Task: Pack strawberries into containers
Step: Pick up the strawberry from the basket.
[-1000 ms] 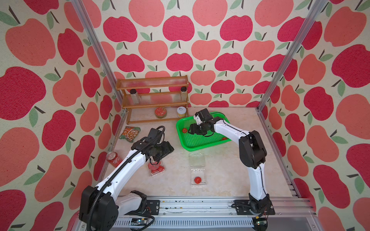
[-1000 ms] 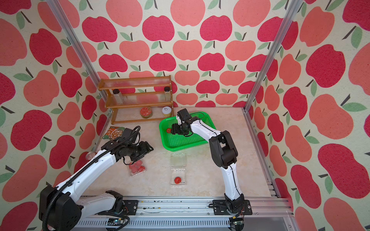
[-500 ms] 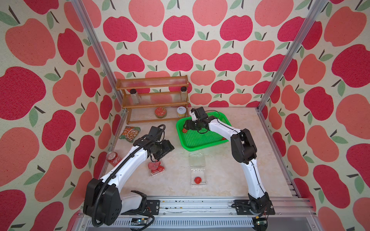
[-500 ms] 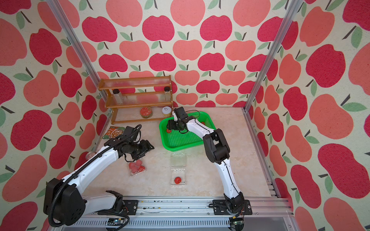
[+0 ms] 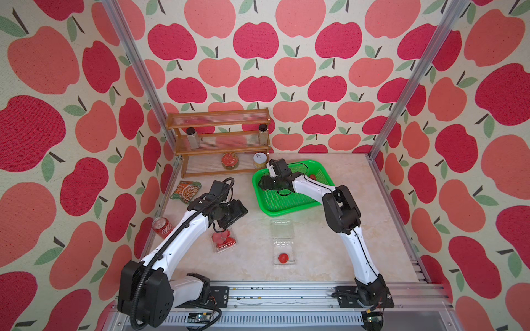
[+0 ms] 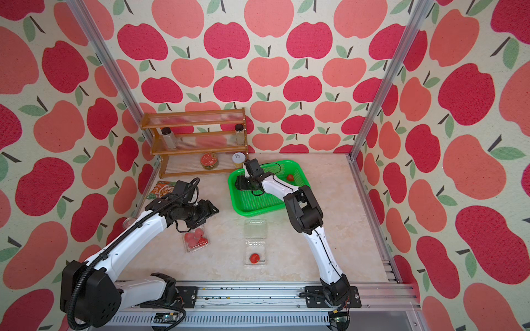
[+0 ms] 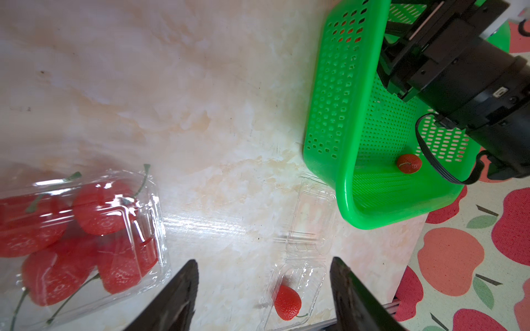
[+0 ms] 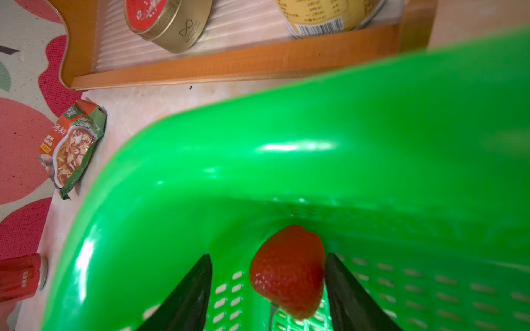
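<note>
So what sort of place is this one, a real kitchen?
Probably not: it looks like a staged robot test cell. Printed apple walls meet at aluminium posts, the left arm and right arm stand on a metal rail, and a wooden spice rack dresses the marble-look tabletop.

Clear clamshell box [image 7: 149, 217] closed over several glossy red strawberries [image 7: 97, 209], second box [image 5: 282, 229] lying open with 1 strawberry [image 5: 283, 258] in its tray, corner berry [image 8: 288, 272] and another berry [image 6: 290, 177] apart on green basket [image 5: 286, 210] floor

Apple-print walls [image 5: 258, 43] enclose a pale marbled surface [image 5: 315, 243]; a 3-tier wooden rack [image 5: 223, 134] stands at the back, aluminium posts [image 5: 136, 71] framing corners.
</note>
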`<state>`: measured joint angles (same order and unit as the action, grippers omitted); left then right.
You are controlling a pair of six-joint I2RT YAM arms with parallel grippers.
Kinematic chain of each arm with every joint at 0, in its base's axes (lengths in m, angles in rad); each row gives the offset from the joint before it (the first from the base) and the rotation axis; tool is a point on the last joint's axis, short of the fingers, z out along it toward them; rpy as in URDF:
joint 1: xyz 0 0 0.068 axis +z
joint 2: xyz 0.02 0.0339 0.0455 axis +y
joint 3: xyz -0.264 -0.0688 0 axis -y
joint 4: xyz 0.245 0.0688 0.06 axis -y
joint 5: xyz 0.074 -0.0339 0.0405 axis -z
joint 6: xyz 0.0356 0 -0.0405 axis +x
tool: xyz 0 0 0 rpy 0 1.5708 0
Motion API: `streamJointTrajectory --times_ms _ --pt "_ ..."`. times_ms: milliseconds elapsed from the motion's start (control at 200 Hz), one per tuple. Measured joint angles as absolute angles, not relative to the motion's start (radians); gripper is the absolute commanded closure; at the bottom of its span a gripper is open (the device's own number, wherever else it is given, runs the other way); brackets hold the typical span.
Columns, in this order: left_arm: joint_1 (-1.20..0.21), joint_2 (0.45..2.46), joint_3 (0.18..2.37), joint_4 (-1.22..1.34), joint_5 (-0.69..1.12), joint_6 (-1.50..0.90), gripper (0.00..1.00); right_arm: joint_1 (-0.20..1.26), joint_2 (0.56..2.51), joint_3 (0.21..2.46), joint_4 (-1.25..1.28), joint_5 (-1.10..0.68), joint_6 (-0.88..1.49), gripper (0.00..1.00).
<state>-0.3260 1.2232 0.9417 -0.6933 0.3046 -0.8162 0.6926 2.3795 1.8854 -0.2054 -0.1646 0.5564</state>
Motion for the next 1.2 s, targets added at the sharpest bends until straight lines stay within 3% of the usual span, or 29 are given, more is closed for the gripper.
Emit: streamJointTrajectory --times_ms 280,780,1201 --pt "-0.308 1.183 0.940 -0.707 0.305 -0.816 0.29 0.694 2.405 1.887 -0.193 -0.138 0.566 0.38" --pt "-0.305 1.178 0.928 -0.706 0.315 -0.816 0.29 0.694 2.408 1.892 -0.200 -0.124 0.566 0.54" --pt "-0.304 1.168 0.916 -0.706 0.323 -0.818 0.29 0.673 2.267 1.716 -0.173 -0.148 0.585 0.54"
